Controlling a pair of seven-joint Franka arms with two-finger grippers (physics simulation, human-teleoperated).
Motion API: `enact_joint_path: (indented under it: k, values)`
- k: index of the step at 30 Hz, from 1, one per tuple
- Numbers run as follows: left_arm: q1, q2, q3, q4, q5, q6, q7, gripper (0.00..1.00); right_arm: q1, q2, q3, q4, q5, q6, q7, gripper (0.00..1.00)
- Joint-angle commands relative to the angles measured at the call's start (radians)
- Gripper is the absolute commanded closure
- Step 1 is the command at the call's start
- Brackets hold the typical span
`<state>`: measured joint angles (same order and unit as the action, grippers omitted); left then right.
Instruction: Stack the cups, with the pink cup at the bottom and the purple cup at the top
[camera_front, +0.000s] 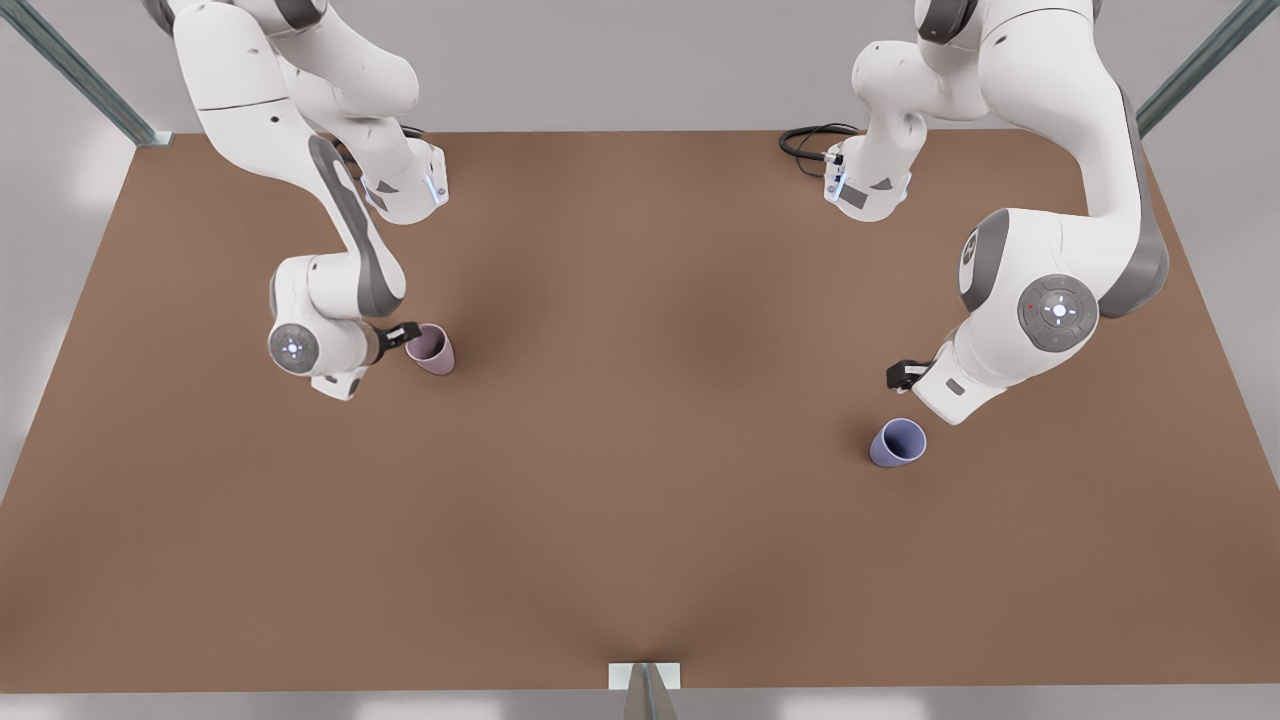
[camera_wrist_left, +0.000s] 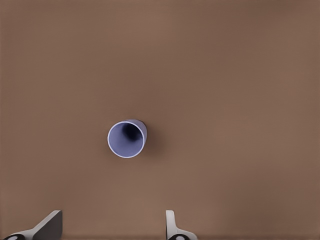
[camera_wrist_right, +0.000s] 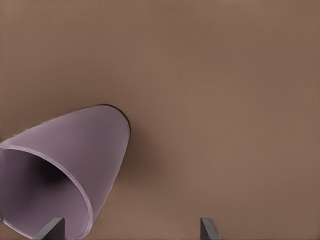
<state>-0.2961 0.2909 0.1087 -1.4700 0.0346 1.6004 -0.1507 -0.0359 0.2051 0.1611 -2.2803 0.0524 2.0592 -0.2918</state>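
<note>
Two cups stand upright and well apart on the brown desk (camera_front: 640, 520), so no stacking has been done. The pink cup (camera_front: 431, 348) sits toward the desk edge at the front view's left; the purple cup (camera_front: 897, 442) sits toward the edge at the front view's right, nearer the front edge.

The right gripper (camera_front: 400, 335) is low beside the pink cup, jaws apart, one finger (camera_wrist_right: 50, 230) reaching just at the cup's rim (camera_wrist_right: 60, 175), not closed on it. The left gripper (camera_front: 905, 375) hangs above and just beside the purple cup (camera_wrist_left: 127, 138), jaws apart and holding nothing.

As I judge it, everything is left: grasp each cup, bring them together, and lower the purple one into the pink one.
</note>
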Motion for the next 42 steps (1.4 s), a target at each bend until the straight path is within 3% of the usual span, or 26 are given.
enact_joint_path:
  k: [1,4,9,12,18,23,29,35,38,42]
  values:
    - [0.000,-0.002,0.000,0.000,0.001,0.000,0.000,0.00,0.005,-0.003,0.012,0.001,0.003,0.056,-0.004,0.00]
    - [0.002,-0.001,0.000,0.000,0.001,0.000,0.000,0.00,0.004,0.004,0.014,0.002,0.004,0.084,-0.006,0.00]
    - [0.000,-0.013,0.000,0.000,-0.004,0.000,0.002,0.00,0.007,0.027,0.028,-0.004,0.004,0.121,-0.006,0.16]
    - [0.000,-0.022,0.000,0.002,0.002,-0.002,0.002,0.00,0.010,0.045,0.028,-0.004,0.004,0.157,-0.004,0.47]
    - [0.000,-0.041,-0.001,0.030,-0.013,-0.022,0.049,0.00,0.010,0.050,0.043,-0.016,0.004,0.188,-0.004,0.75]
    - [0.000,-0.035,-0.011,0.050,-0.015,-0.071,0.066,0.00,0.008,0.033,0.063,-0.001,0.006,0.156,0.017,0.79]
    - [0.000,-0.041,-0.007,0.051,-0.016,-0.070,0.071,0.00,0.033,0.082,0.144,0.148,0.007,0.124,0.280,0.79]
    - [0.000,-0.041,-0.006,0.051,-0.015,-0.071,0.069,0.00,0.103,0.247,0.258,0.470,0.000,0.016,0.637,0.79]
    - [0.000,-0.041,-0.006,0.050,-0.015,-0.071,0.069,0.00,0.159,0.332,0.256,0.605,-0.002,-0.021,0.712,0.79]
    - [0.000,-0.039,-0.006,0.051,-0.015,-0.071,0.071,0.00,0.317,0.505,0.232,0.912,-0.019,-0.082,0.865,0.79]
